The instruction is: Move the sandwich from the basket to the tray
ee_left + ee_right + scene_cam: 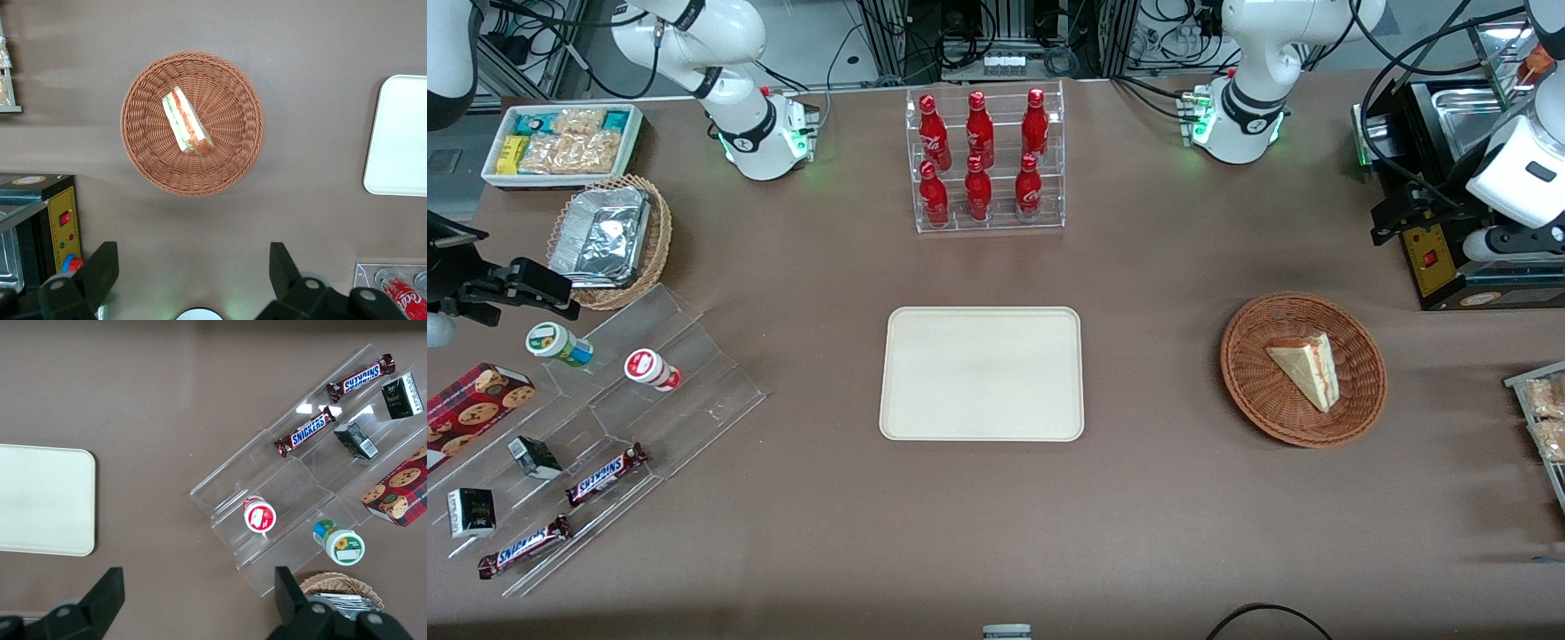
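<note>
The sandwich (1307, 369) (187, 123), a pale bread wedge with red and green filling on its cut edge, lies in the round reddish-brown wicker basket (1245, 373) (143, 143). The cream tray (983, 373) (400, 137) lies flat and bare at the table's middle, toward the parked arm from the basket. My left gripper (1392, 215) (192, 267) hangs high above the table, farther from the front camera than the basket and toward the working arm's end. It is open, its fingers (100, 267) wide apart, with nothing between them.
A black appliance with a yellow panel (1432, 258) (60, 227) stands beside the gripper. A clear rack of red bottles (987, 160) stands farther back than the tray. A tray of snack packets (1543, 418) sits at the working arm's table edge. An acrylic snack display (605, 400) lies toward the parked arm's end.
</note>
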Robot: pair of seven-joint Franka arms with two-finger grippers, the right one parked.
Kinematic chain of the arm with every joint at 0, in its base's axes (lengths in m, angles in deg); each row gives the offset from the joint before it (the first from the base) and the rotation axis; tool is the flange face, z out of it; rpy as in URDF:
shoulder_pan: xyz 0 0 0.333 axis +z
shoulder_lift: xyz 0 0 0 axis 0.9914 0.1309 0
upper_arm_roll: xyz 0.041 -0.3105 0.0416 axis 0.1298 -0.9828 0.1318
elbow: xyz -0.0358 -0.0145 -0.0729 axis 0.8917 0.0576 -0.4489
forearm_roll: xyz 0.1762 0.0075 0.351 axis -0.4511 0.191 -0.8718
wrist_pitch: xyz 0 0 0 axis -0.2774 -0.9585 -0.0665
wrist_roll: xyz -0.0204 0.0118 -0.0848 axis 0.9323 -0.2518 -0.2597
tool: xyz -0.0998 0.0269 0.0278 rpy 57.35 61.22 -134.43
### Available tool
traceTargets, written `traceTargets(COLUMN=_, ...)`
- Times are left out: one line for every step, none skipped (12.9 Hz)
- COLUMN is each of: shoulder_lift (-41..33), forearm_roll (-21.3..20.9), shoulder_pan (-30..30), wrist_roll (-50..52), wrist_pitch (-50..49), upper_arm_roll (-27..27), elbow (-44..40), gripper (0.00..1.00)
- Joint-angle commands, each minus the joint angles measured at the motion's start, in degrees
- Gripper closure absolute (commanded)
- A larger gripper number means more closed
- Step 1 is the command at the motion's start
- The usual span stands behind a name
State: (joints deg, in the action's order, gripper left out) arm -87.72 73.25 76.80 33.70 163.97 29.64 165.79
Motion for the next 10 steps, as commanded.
traceTargets(shoulder_lift=0.5, forearm_roll=-0.6, shoulder_pan=-0.4, wrist_roll=1.0, wrist_pitch=-1.5, upper_arm_roll=-0.1, elbow=-1.8, gripper=0.00)
traceTargets(shoulder_lift=0.6, forearm_roll=-0.7, shoulder_pan=-0.4, wrist_roll=1.0, wrist_pitch=-1.5, upper_arm_roll=-0.1, elbow=-2.1, gripper=0.00)
traceTargets(shoulder_lift=0.8, forearm_roll=-0.6, shoulder_pan=-0.3, wrist_roll=1.0, wrist_pitch=-1.5, upper_arm_roll=-0.1, elbow=-2.1, gripper=0.00)
traceTargets(shoulder_lift=0.8, forearm_roll=-0.5, shoulder_pan=-0.2, wrist_roll=1.0, wrist_pitch=-1.5, upper_arm_roll=-0.1, elbow=-2.1, gripper=0.00)
traceTargets(shoulder_lift=1.0, forearm_roll=-0.3, shoulder_pan=0.1, wrist_roll=0.9, wrist_pitch=-1.3, upper_arm_roll=0.0, elbow=-2.1, gripper=0.00)
traceTargets(shoulder_lift=1.5, forearm_roll=-0.3, shoulder_pan=0.4, wrist_roll=0.9, wrist_pitch=-1.0, upper_arm_roll=0.2, elbow=-2.0, gripper=0.00)
traceTargets(shoulder_lift=2.3, forearm_roll=-0.2, shoulder_pan=0.8, wrist_roll=0.9, wrist_pitch=-0.4, upper_arm_roll=0.4, elbow=-1.6, gripper=0.00)
traceTargets(shoulder_lift=3.2, forearm_roll=-0.1, shoulder_pan=0.9, wrist_roll=1.0, wrist_pitch=0.1, upper_arm_roll=0.6, elbow=-1.6, gripper=0.00)
traceTargets(shoulder_lift=4.1, forearm_roll=-0.2, shoulder_pan=0.9, wrist_roll=1.1, wrist_pitch=0.7, upper_arm_roll=1.7, elbow=-1.4, gripper=0.00)
traceTargets(shoulder_lift=5.4, forearm_roll=-0.2, shoulder_pan=0.8, wrist_roll=1.6, wrist_pitch=1.7, upper_arm_roll=3.3, elbow=-0.9, gripper=0.00)
